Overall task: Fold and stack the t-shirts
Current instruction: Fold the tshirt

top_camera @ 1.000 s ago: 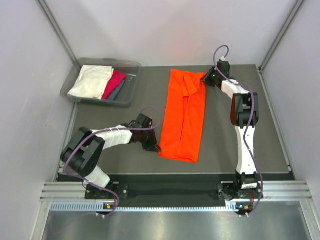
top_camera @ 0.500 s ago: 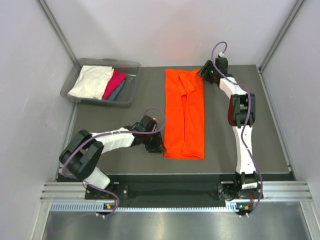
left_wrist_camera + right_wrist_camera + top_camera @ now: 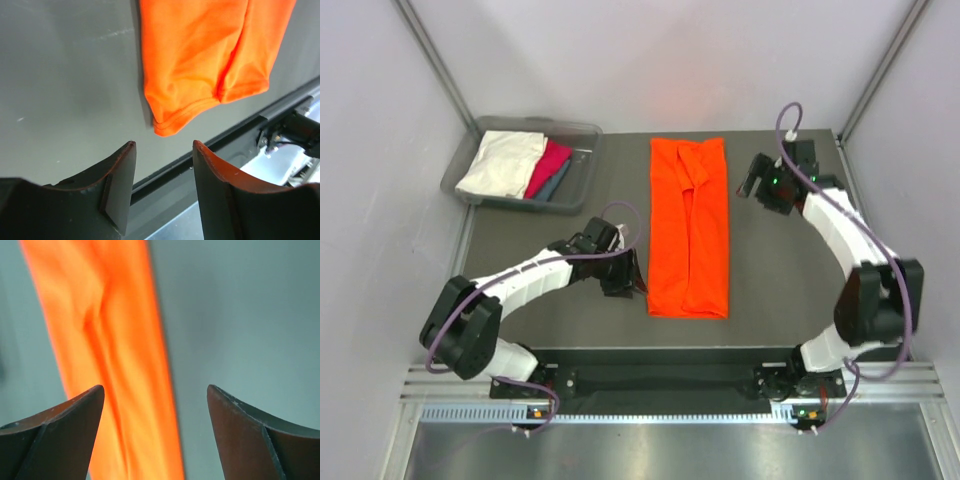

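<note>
Dark grey matting covered the table [image 3: 790, 290], and your orange t-shirt [image 3: 689, 228] lay on it as a long, narrow strip. Its sides were folded in, and it ran from the far edge toward the near one, about midway between your two arms.

Your left gripper [image 3: 632, 276] sat low just beside the strip's near left corner. In the left wrist view its fingers [image 3: 117, 185] stood apart with bare table between them, and the hem corner lay just ahead, untouched. Your right gripper [image 3: 753, 180] hung to the right of the strip's far end, clear of it. Its fingers [image 3: 55, 430] were spread wide and held nothing, though that wrist view was blurred.

The cream-white t-shirt [image 3: 503, 162], magenta-pink t-shirt [image 3: 550, 165] and teal-grey t-shirt [image 3: 556, 186] lay in the grey bin [image 3: 582, 128] at the far left, well apart from the orange one.

By its look the orange cloth was thin, light and limp. I judged it would sag from any single pinch, and its layers would slide over one another.

For a crosswise fold you would do best to take both corners of one short end, one per gripper. Pinch through every layer at the hem, where the stitched edge gives a firmer bite. Catching only the top layer would likely peel the side fold open.
</note>
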Controlling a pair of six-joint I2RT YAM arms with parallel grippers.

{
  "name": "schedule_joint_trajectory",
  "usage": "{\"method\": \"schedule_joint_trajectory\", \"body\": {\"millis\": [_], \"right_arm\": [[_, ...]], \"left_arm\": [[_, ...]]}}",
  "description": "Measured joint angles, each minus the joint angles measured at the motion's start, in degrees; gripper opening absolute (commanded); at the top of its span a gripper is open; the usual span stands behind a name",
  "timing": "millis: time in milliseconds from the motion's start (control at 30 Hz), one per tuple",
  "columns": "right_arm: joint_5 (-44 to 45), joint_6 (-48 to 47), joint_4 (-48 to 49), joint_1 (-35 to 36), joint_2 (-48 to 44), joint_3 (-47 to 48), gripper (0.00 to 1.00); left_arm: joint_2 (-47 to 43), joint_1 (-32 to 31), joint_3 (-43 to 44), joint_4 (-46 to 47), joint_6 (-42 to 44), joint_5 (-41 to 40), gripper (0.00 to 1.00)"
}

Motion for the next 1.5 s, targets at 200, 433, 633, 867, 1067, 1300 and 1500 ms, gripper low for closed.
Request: {"method": "schedule_joint_trajectory", "body": {"millis": [200, 433, 633, 867, 1067, 1300, 1500], "right_arm": [[-0.79, 3.67, -1.97, 12.48, -20.06, -23.58, 0.8], [-1.16, 10.93, -4.46, 23.08, -24.41, -41.11, 0.78], [-1.38, 14.56, -3.87, 24.39, -28.04, -45.72, 0.7], [-3.45, 16.26, 0.39, 24.39, -28.44, -49.22, 0.51], [-4.5, 16.98, 2.4, 24.41, -28.44, -50.53, 0.47], [-5.73, 17.99, 6.51, 24.39, -28.59, -52.26, 0.42], [-5.92, 18.47, 8.33, 24.39, -29.31, -53.4, 0.33]], "left_arm": [[4.76, 0.52, -0.24, 1.95, 0.02, 5.35, 0.54], [9.44, 0.74, -0.28, 3.39, -0.68, 7.61, 0.5], [11.74, 1.01, -0.68, 6.05, -2.43, 8.7, 0.46], [13.35, 1.07, -0.94, 6.51, -4.02, 9.14, 0.47], [13.35, 1.11, -1.4, 7.32, -4.74, 9.75, 0.49], [13.35, 1.11, -2.45, 8.96, -5.38, 11.32, 0.5], [13.79, 1.11, -2.78, 9.46, -5.4, 11.67, 0.36]]}}
